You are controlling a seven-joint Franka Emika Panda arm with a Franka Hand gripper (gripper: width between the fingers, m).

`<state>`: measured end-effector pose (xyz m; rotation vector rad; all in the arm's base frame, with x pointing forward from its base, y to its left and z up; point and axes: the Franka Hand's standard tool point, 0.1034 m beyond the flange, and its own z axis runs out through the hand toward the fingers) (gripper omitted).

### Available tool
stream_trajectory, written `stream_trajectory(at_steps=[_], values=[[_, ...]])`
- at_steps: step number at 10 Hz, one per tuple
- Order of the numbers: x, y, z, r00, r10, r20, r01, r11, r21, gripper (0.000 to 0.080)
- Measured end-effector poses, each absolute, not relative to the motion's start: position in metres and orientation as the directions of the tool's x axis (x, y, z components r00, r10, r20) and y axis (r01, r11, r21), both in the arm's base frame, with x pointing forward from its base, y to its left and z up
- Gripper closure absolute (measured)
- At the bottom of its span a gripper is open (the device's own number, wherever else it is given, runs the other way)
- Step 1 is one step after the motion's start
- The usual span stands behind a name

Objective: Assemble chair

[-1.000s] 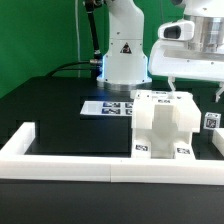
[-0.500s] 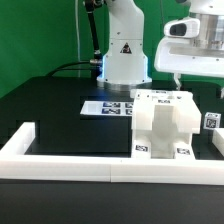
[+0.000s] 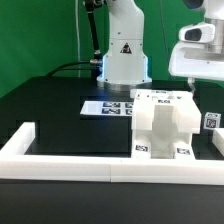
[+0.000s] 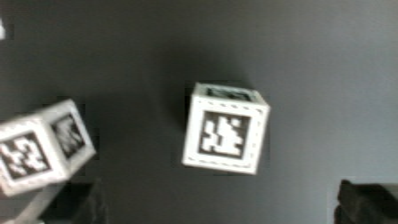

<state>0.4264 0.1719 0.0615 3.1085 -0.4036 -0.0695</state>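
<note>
The arm (image 3: 121, 45) stands upright at the back, its wrist (image 3: 200, 58) high at the exterior view's right and facing down, jaws spread wide, gripping nothing.

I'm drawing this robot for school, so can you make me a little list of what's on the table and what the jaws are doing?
chair: chunky white blocks joined together, tagged, standing on the table
loose block: small, tagged, at the exterior view's right of the chair
marker board: flat on the table, behind the chair
border rail: low, white, along the front
jaws: open, empty, up above the table
</note>
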Motion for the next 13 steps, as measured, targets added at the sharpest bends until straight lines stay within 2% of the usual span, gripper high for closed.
stream_trajectory(at_steps=[5,13], values=[[0.427,0.169,0.059,0.964,-0.265,-0.022,-0.265,-0.964,0.002,0.0151],[0.421,0.168,0.031,0.96,-0.278,-0.036,-0.277,-0.96,0.034,0.0151]])
